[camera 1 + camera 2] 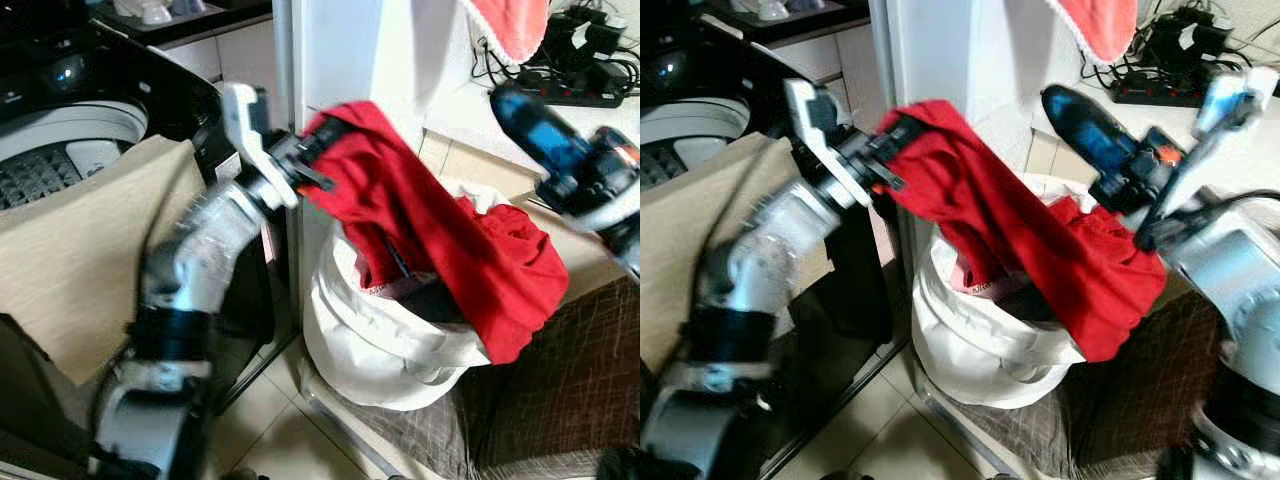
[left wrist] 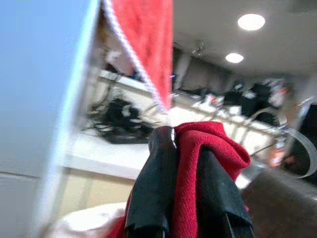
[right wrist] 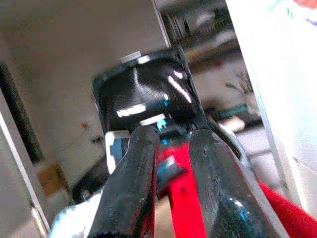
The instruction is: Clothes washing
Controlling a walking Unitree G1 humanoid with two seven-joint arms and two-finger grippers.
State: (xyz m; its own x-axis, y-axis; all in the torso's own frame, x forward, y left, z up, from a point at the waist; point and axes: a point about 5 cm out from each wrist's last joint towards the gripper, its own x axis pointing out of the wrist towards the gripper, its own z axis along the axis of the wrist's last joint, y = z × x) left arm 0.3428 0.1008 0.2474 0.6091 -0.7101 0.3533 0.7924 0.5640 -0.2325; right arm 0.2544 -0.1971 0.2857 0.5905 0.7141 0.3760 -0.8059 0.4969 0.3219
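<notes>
Nearest me, the white laundry bag (image 1: 370,340) sits on a brown checked seat (image 1: 570,380), to the right of the washing machine. My left fingers (image 1: 312,152) are clamped on the red garment (image 1: 450,240), which drapes down over the bag. My right fingers (image 1: 1065,105), farther right, stand slightly parted, gripping nothing.

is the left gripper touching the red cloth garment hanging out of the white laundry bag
Touching. The left wrist view shows the left gripper with red cloth garment pinched between its black fingers, above the white laundry bag.
</notes>
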